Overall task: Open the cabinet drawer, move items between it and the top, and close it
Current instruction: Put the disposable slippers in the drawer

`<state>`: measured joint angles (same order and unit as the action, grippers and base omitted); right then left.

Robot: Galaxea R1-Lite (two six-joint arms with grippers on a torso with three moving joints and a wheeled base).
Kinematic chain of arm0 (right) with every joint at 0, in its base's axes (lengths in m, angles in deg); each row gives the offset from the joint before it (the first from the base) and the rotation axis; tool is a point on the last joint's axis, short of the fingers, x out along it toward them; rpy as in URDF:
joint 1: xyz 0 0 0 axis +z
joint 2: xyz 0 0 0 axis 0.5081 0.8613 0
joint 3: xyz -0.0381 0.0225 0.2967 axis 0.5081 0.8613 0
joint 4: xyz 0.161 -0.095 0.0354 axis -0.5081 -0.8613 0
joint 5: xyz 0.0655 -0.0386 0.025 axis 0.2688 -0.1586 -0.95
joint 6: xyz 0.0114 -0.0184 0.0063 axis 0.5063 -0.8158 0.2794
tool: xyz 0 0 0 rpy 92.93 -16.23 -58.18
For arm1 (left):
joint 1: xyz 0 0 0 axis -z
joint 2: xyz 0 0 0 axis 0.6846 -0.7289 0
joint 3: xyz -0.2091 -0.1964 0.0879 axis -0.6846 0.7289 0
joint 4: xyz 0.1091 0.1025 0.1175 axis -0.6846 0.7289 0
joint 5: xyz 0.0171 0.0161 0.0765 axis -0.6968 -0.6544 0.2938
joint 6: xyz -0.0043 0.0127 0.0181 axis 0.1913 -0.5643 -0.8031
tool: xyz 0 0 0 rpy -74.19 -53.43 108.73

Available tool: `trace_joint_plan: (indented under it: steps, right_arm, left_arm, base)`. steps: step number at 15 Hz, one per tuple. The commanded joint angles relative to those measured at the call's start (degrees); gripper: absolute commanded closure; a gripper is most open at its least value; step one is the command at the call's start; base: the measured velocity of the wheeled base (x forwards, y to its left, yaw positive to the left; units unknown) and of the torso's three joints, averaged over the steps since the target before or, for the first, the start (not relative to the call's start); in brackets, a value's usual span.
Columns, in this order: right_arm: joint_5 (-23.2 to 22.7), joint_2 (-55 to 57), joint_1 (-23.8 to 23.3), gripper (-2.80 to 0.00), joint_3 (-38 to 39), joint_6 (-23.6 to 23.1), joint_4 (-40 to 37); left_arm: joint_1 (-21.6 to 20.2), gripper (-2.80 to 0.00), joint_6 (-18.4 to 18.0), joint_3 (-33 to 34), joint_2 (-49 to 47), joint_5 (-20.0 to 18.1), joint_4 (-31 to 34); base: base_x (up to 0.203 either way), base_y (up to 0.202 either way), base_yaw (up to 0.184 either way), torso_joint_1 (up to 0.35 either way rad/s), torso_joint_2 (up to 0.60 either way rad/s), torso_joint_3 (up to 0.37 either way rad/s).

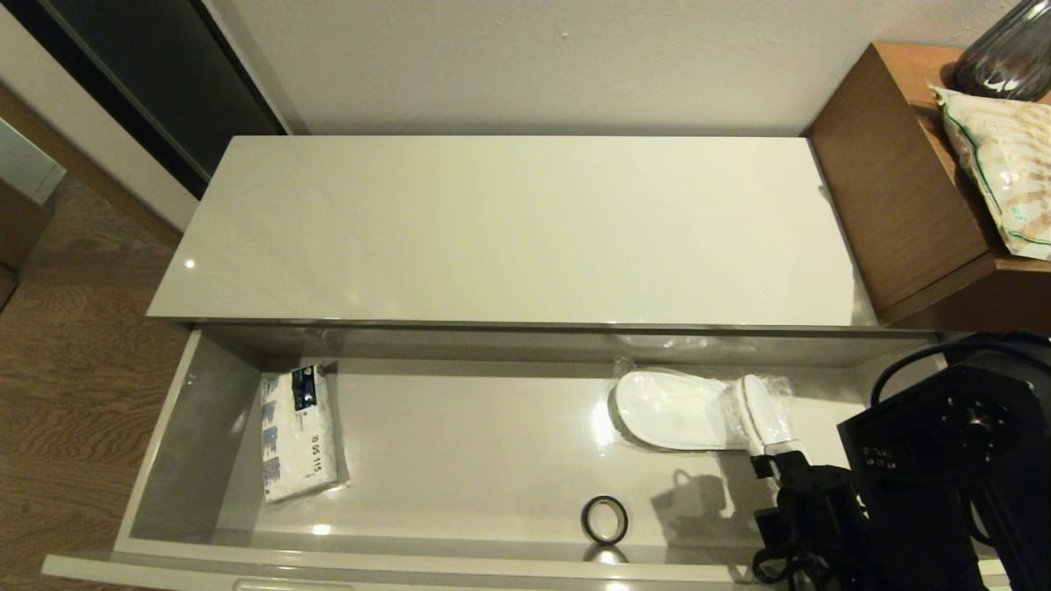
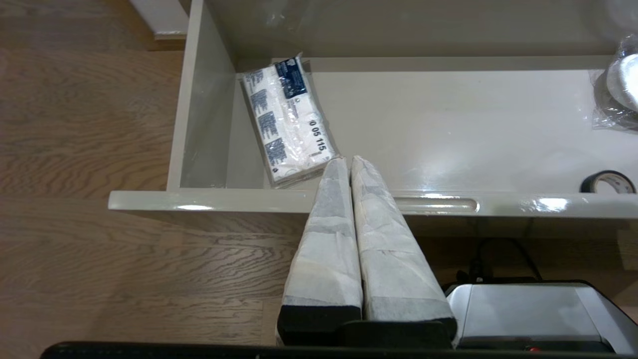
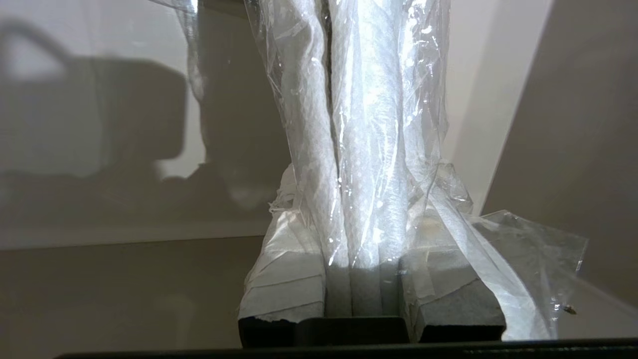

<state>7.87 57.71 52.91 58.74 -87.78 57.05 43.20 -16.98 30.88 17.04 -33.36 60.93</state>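
Plain pale wall behind, wood-grain floor to my left, a taller brown wooden table (image 1: 895,189) at my right with a green-trimmed patterned bag (image 1: 1002,164) on it; below the wall the top (image 1: 509,230), long and glossy cream-white, carries nothing.

The cabinet drawer (image 1: 164,460) is pulled fully out beneath it; a wide shallow tray holding all three items, well apart; the tissue pack (image 1: 297,435) lies flat toward the left end wall; the wrapped slippers (image 1: 681,409) are toward the right; the black ring (image 1: 605,519) rests on the floor close to the front rim, between them.

My right gripper (image 3: 363,259) is inside the drawer, pinched on the near end of the slippers, plastic wrap bunched over both fingers; that end looks raised, the far end apparently on the drawer floor.

Step in hand, as I judge it: carry the slippers up onto the top; lift straight first so the sagging wrap clears the overhanging edge, then go back and over; hold firm, film is slippery.

My left gripper (image 2: 347,164) is parked above the front rim near the tissue pack, fingers pressed together, holding nothing.
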Motion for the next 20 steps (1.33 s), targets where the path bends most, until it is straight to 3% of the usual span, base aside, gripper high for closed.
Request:
trace_joint_plan:
  steps: [1,13,18,20]
  right_arm:
    - [0.2,-0.6,3.1,0.00,0.9,0.8,-0.2]
    - [1.4,-2.7,3.4,0.00,3.0,1.3,-0.2]
    - [2.9,-2.5,-3.5,0.00,1.9,3.8,-0.2]
    - [2.9,-2.1,-3.7,0.00,1.3,3.7,-0.2]
  left_arm:
    - [-0.1,0.00,0.0,0.0,-0.1,0.0,0.0]
    - [-0.1,0.00,0.0,0.0,-0.1,0.0,0.0]
    - [-0.1,0.00,0.0,0.0,-0.1,0.0,0.0]
    - [-0.1,0.00,0.0,0.0,-0.1,0.0,0.0]
  base:
    - [0.000,0.000,0.000,0.000,0.00,0.000]
    - [0.000,0.000,0.000,0.000,0.00,0.000]
    - [0.000,0.000,0.000,0.000,0.00,0.000]
    - [0.000,0.000,0.000,0.000,0.00,0.000]
